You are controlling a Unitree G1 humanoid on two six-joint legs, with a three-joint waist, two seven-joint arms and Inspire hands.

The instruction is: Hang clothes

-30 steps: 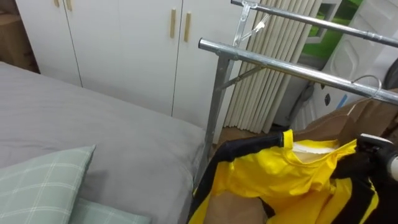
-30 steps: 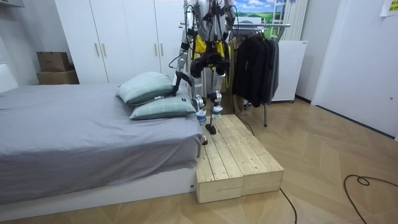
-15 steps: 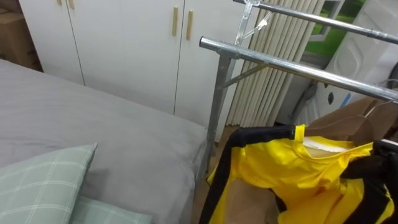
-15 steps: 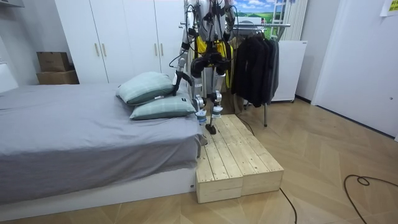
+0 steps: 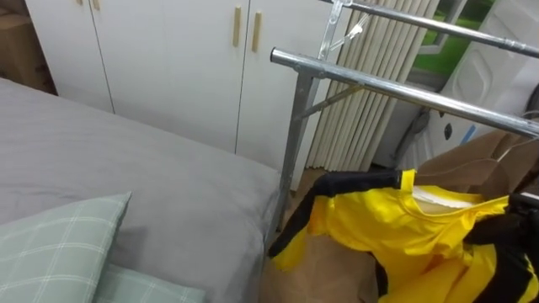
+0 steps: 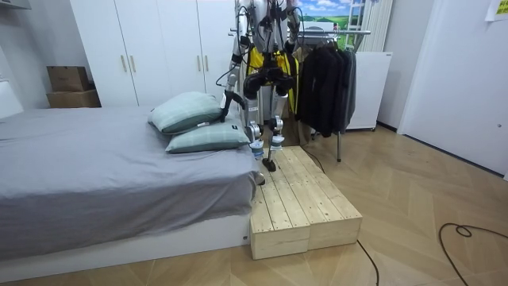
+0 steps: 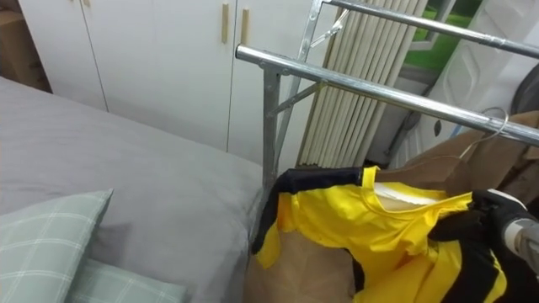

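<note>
**Yellow shirt held just under the rail**

One yellow shirt [image 7: 370, 223] sits at 4 o'clock, held close beneath the nearer rail [image 7: 362, 82], probably so that the one hanger hook [image 7: 497, 120] can catch there. The right hand [image 7: 498, 206] enters at 3 o'clock, its fingers shut on the cloth. The left hand [image 6: 232, 98] hangs low and its fingers are unreadable. The count is two rails and two pillows [image 5: 59, 240].

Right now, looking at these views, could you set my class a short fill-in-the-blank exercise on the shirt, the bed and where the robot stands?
1. The shiny shirt with black trim, beside the silver metal rail, is ____.
2. The pale green checked pillow lies on the ____ bed.
3. In the room view, the robot stands on a low ____ platform beside that bed.

Missing words: yellow; grey; wooden.
</note>
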